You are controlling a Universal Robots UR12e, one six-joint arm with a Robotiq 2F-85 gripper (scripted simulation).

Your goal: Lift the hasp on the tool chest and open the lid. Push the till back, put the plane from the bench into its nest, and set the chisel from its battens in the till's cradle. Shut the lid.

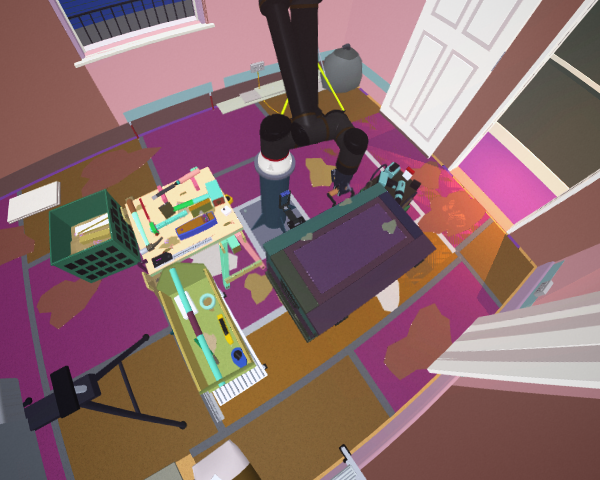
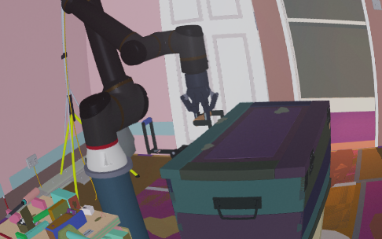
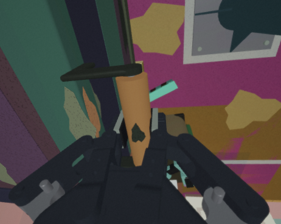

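The hasp's orange handle [image 3: 137, 118] sits between my gripper's [image 3: 137, 127] fingers, which are closing around it. The handle [image 2: 201, 116] joins a dark metal hasp arm [image 3: 101, 71] that sticks out level from the tool chest's long side. The tool chest [image 1: 342, 256] is a big teal and purple box with its lid [image 2: 261, 131] down. My gripper [image 2: 201, 106] hangs over the chest's far edge, pointing down. The plane [image 1: 196, 226], blue and brown, lies on the small bench [image 1: 181, 219] to the left. The chisel and the till are hidden.
An open yellow-green tool tray [image 1: 205, 325] lies on the floor in front of the bench. A green crate [image 1: 91, 237] stands left of the bench. My arm's pedestal [image 1: 274, 194] stands between bench and chest. A tripod [image 1: 99, 387] stands at lower left.
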